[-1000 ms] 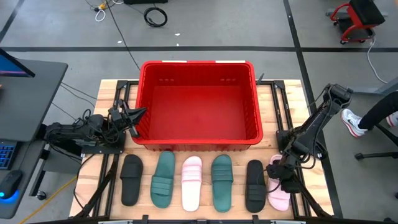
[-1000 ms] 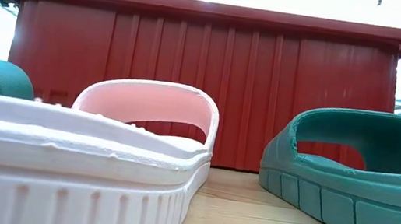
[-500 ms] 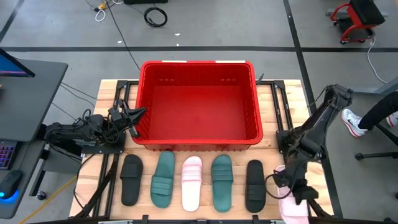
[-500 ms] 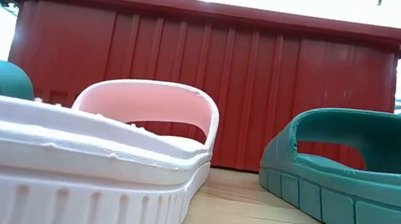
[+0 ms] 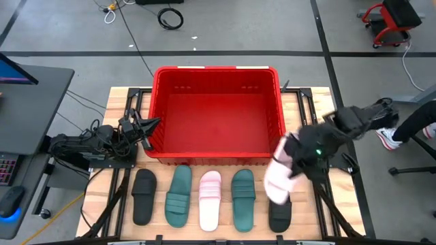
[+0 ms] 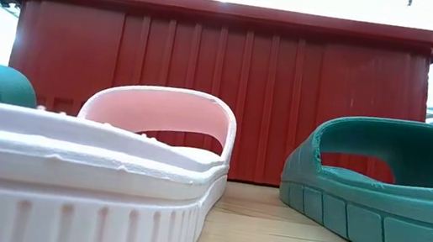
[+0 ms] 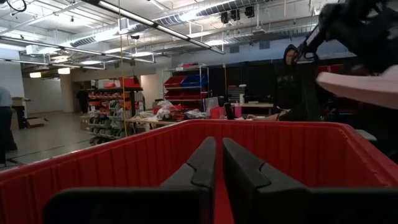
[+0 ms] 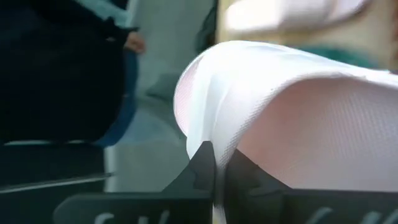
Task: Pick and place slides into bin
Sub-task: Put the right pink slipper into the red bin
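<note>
The bin (image 5: pixel 216 112) stands at the middle of the table and is still empty. In front of it five slides lie in a row: black (image 5: pixel 143 196), teal (image 5: pixel 179 195), pink-white (image 5: pixel 210 199), teal (image 5: pixel 243 199), and a black one (image 5: pixel 280 212) now partly covered. A second ago the right gripper (image 5: pixel 294 151) was low at the right end of the row, over the second pink-white slide (image 5: pixel 278 180). Now this slide is up in the air, pinched between the fingers, near the bin's right front corner. I judge the first carry is under way; the release is still to come. The left gripper (image 5: pixel 146 127) waits at the bin's left wall, fingers pressed together. I can read no brand, label or writing.
</note>
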